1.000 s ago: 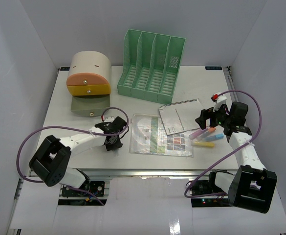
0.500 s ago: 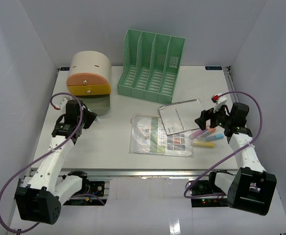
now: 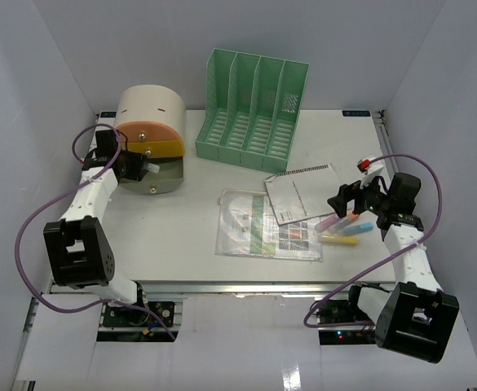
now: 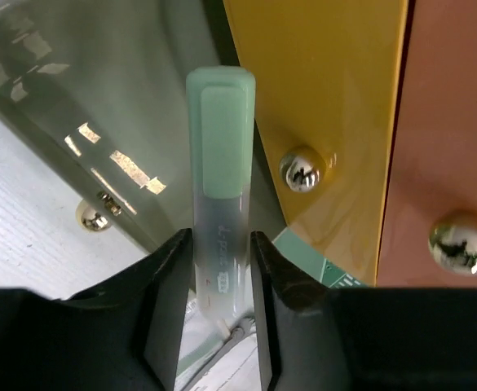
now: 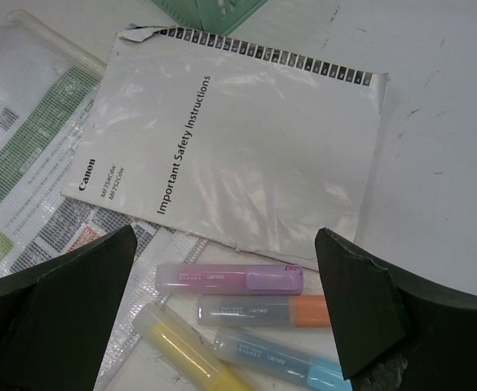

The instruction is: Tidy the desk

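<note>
On the white desk [image 3: 140, 236], my left gripper [image 3: 143, 166] [image 4: 222, 244] is shut on a pale green highlighter [image 4: 219, 155]. It holds the highlighter against the front of the cream-and-orange drawer box [image 3: 148, 110], above the pulled-out grey-green bottom drawer [image 3: 158, 177] [image 4: 83, 98] and beside the yellow drawer [image 4: 328, 106]. My right gripper [image 3: 348, 199] [image 5: 226, 244] stands open above purple [image 5: 230, 279], orange [image 5: 267, 310], blue [image 5: 279, 358] and yellow [image 5: 185, 350] highlighters lying side by side at the right, and touches none of them.
A white booklet [image 3: 302, 191] [image 5: 246, 155] overlaps a clear sleeve of printed sheets [image 3: 267, 226] [image 5: 26, 155] mid-desk. The green slotted file rack [image 3: 250, 106] stands at the back. Round metal knobs [image 4: 301, 169] stick out of the drawer fronts.
The left arm has swung from the front middle of the desk, near the sleeve, out to the far left and up to the drawer box. The right arm has hardly moved.
</note>
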Controlling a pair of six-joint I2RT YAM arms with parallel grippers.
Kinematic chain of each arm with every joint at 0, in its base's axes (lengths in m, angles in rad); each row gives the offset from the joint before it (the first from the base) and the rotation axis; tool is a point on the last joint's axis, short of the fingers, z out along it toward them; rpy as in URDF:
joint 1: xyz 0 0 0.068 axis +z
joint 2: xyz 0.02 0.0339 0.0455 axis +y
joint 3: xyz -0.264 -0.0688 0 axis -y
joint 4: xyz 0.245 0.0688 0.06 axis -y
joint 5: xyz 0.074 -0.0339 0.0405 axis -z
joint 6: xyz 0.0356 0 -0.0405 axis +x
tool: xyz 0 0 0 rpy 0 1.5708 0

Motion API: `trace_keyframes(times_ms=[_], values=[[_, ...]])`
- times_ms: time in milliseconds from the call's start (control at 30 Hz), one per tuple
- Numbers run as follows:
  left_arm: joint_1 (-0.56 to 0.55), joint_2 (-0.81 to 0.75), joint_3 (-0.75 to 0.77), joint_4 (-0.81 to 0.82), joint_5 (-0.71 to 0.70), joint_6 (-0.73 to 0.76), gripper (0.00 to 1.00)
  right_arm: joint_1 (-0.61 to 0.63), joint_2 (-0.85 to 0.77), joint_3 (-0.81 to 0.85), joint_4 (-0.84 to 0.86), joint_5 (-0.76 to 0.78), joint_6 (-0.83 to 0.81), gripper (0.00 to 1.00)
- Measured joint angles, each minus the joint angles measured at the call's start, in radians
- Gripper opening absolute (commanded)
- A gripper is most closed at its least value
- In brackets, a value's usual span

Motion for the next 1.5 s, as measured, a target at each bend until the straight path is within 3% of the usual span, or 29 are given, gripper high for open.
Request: trace_keyframes(times_ms=[133,433,600,733,833,967,1233,1500], values=[[0.008,0.057,0.026,0.003,0.017,-0.004,0.77,-0.011,0.000,-0.005,-0.008,-0.029,-0.017,0.98],[0.010,0.001,-0.023,0.047,0.055,0.145,0.89,-0.017,0.022,-0.005,-0.095,-0.136,-0.142,0.98],[0.012,-0.149,-0.204,0.184,0.151,0.402,0.98,-0.017,0.061,0.008,-0.177,-0.172,-0.219,0.98],[0.008,-0.251,-0.362,0.371,0.368,0.635,0.98,-0.017,0.098,0.032,-0.218,-0.169,-0.256,0.98],[0.001,-0.284,-0.457,0.509,0.540,0.708,0.98,-0.018,0.114,0.041,-0.235,-0.133,-0.272,0.98],[-0.004,-0.282,-0.470,0.597,0.686,0.761,0.98,-0.022,0.116,0.041,-0.281,-0.104,-0.377,0.98],[0.000,-0.296,-0.470,0.658,0.767,0.786,0.98,-0.022,0.127,0.034,-0.605,-0.085,-1.010,0.86],[0.011,-0.315,-0.470,0.664,0.773,0.787,0.98,-0.022,0.219,0.007,-0.634,-0.029,-1.222,0.84]])
